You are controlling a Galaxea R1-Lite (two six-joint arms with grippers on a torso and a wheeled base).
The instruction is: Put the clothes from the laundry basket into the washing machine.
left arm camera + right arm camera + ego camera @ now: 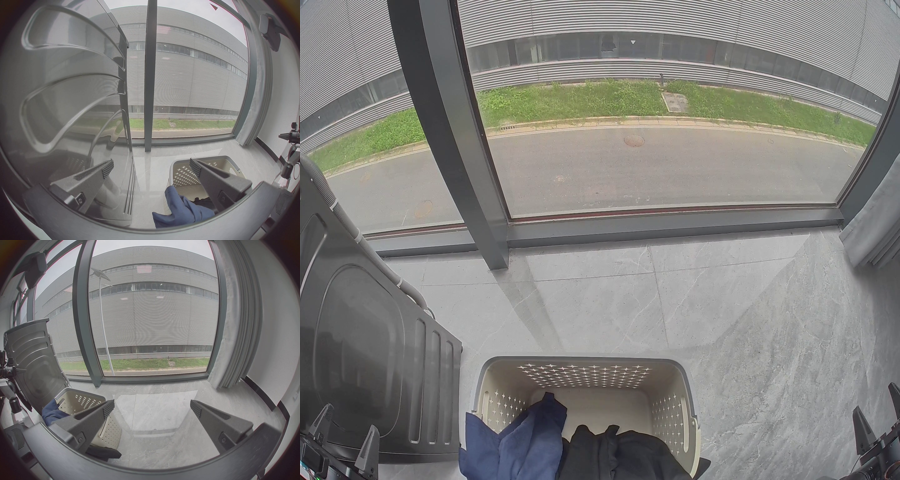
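A cream laundry basket [584, 375] with star-shaped holes stands on the grey floor at the bottom centre. A blue garment [519, 444] hangs over its near left rim, and a black garment [619, 456] lies beside it inside. The dark grey washing machine [375, 350] stands just left of the basket, its ribbed panel facing me. My left gripper [344, 434] is open and empty, low in front of that panel [78, 93]. My right gripper [876, 406] is open and empty, well to the right of the basket [78, 401]. From the left wrist, the blue garment [181, 209] shows below the open gripper [150, 164].
A full-height window with a dark frame post [456, 137] runs across the back, its sill a short way beyond the basket. A grey curtain [875, 225] hangs at the right wall. Bare tiled floor [737, 312] lies between the basket and the window.
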